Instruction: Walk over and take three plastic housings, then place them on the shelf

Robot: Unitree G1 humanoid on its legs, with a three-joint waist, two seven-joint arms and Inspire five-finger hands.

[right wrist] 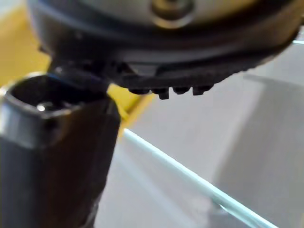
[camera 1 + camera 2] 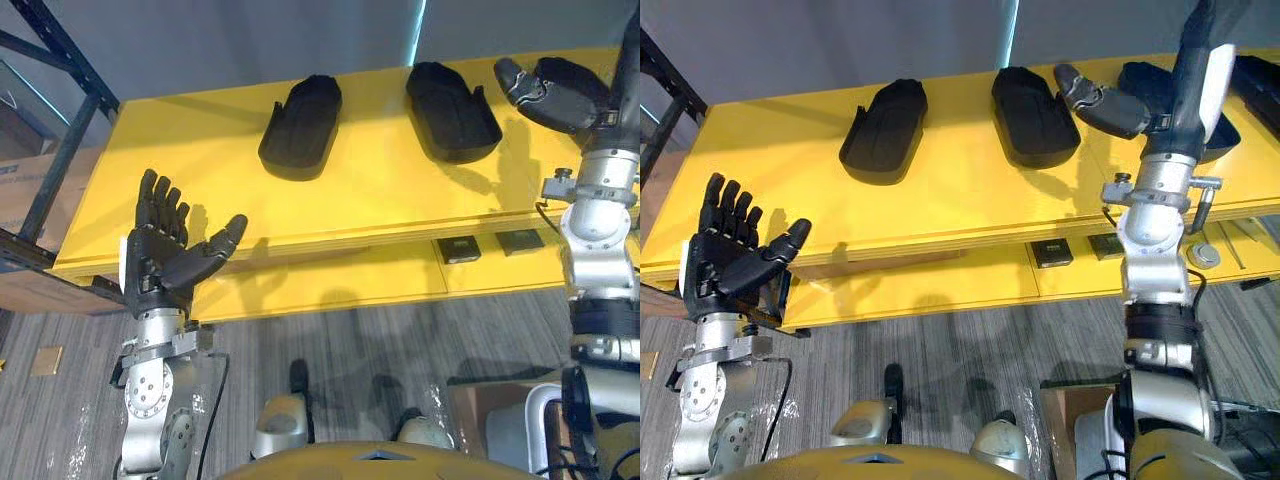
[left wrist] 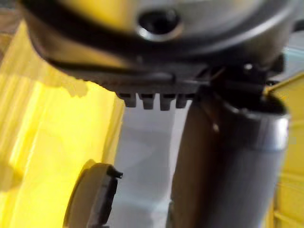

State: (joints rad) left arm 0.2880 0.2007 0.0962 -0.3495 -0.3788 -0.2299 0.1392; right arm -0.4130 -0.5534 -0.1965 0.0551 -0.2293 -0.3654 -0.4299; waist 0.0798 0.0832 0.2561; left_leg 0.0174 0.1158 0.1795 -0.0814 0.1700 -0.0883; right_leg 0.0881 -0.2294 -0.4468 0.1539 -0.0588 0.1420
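Plastic housings lie on the yellow shelf (image 2: 370, 190). One housing (image 2: 300, 125) sits left of centre, and a second housing (image 2: 452, 110) sits apart to its right. Both have their long axes running away from the robot, and their far ends lean slightly toward each other. A third dark shape (image 2: 1140, 78) shows beside the right hand (image 2: 560, 92), partly behind the forearm. It is probably another housing, though I cannot be sure.

The right hand hovers over the shelf's right part, just beside the second housing. Its fingers are stretched out and hold nothing. The left hand (image 2: 160, 265) is raised at the shelf's front edge, palm inward, with its fingers straight and empty. It is well apart from the housings, though it is the nearer hand to the left one.
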